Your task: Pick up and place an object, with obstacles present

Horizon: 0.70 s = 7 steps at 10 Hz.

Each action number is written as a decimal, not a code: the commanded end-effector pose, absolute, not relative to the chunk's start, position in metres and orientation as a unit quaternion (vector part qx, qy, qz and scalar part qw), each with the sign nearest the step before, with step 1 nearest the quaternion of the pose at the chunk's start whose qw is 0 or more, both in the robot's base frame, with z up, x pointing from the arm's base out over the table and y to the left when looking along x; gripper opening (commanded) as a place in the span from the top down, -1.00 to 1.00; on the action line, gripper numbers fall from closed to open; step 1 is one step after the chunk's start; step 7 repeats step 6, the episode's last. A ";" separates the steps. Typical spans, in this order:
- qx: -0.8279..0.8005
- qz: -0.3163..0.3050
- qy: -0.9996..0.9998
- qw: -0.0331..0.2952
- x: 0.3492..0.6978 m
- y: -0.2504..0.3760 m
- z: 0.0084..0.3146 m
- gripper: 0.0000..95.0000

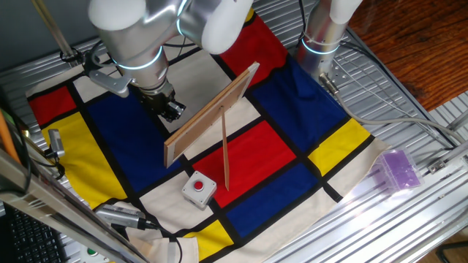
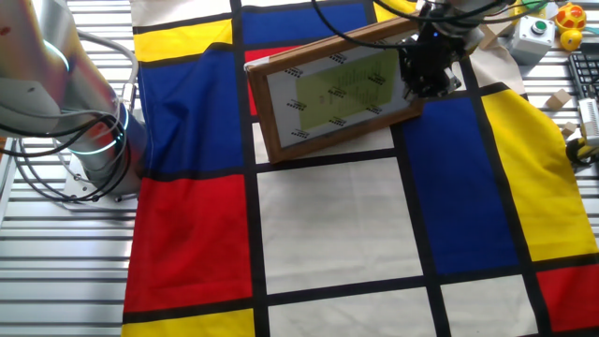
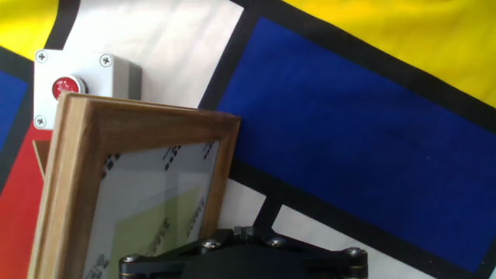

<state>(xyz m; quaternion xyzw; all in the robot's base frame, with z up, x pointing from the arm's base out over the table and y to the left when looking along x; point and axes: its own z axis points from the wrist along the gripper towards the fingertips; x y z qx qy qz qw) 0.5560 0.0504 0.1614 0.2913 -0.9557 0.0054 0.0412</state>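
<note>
One button box sits beyond board from tool; tool state unclear.

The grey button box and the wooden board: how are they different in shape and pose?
The grey button box is small and squat, lying flat; the wooden board is long and thin, standing tilted, propped by a stick. The box carries a red button; the board frames a pale panel. Both rest on the coloured cloth.
</note>
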 end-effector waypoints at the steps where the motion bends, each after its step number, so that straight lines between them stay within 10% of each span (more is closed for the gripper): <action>1: 0.292 0.004 -0.955 0.039 0.556 0.051 0.163 1.00; 7: 0.301 -0.002 -0.953 0.029 0.556 0.051 0.163 1.00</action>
